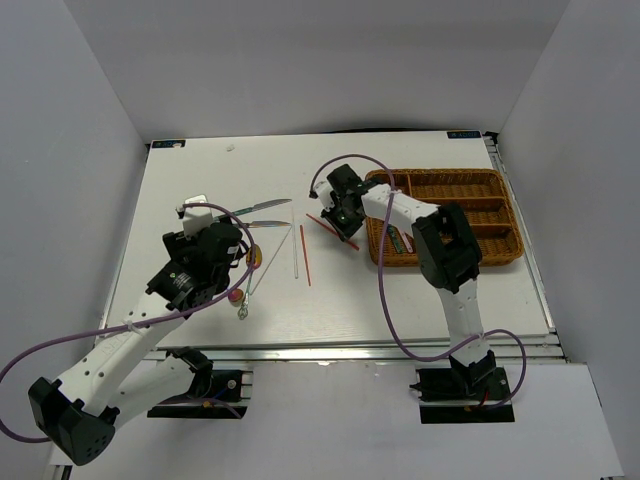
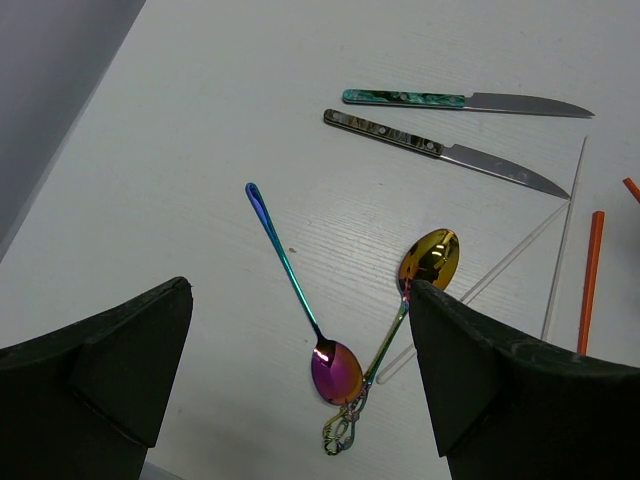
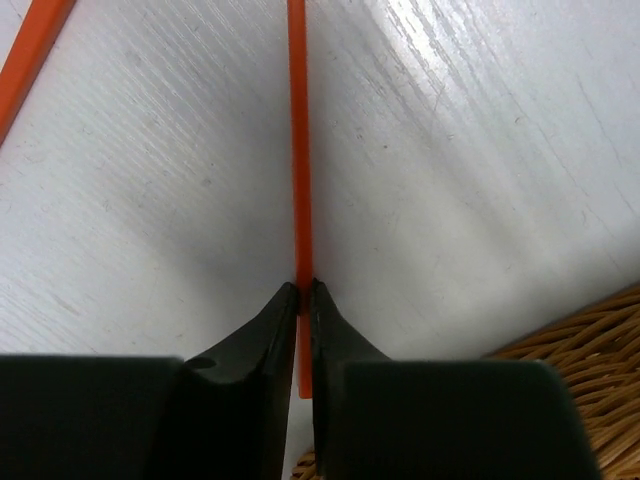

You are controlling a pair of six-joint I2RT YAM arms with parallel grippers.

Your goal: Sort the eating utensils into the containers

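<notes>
My right gripper is shut on a red chopstick low over the table, just left of the brown wicker tray; in the top view the gripper is at the tray's left end. A second red chopstick lies beside it. My left gripper is open and empty above a purple-bowled spoon and a gold spoon. Two knives, white chopsticks and another red chopstick lie beyond.
The tray's corner shows right beside my right fingers. A green-handled piece lies in the tray's crosswise section, partly hidden by the right arm. White walls enclose the table on three sides.
</notes>
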